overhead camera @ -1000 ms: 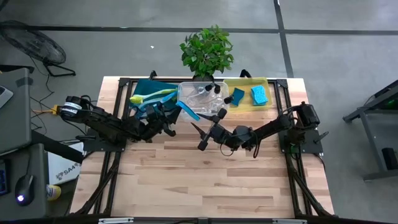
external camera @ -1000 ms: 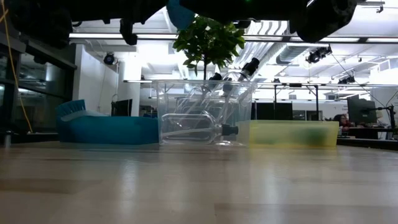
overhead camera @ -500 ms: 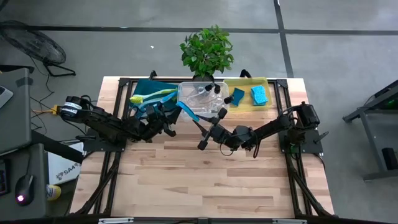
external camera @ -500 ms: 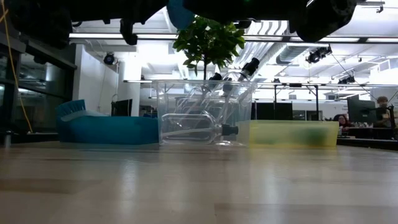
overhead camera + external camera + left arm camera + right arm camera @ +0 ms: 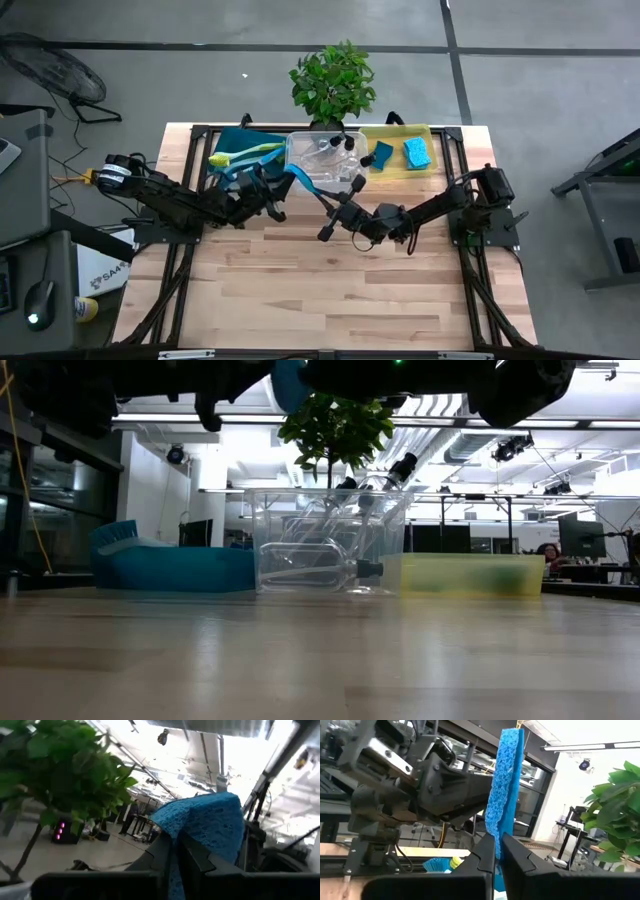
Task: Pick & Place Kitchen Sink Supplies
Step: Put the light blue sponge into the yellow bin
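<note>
We have the sponge (image 5: 504, 785) pinched between both end effectors, left (image 5: 278, 188) and right (image 5: 322, 200), above the tabletop (image 5: 330, 290). We should loosen only the left before carrying it binward.

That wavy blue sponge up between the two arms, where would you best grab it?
By its two broad flat faces, at the end away from the left gripper, coming from the right arm's side: the thin blue sponge stands on edge, as the right gripper pinches it.
</note>
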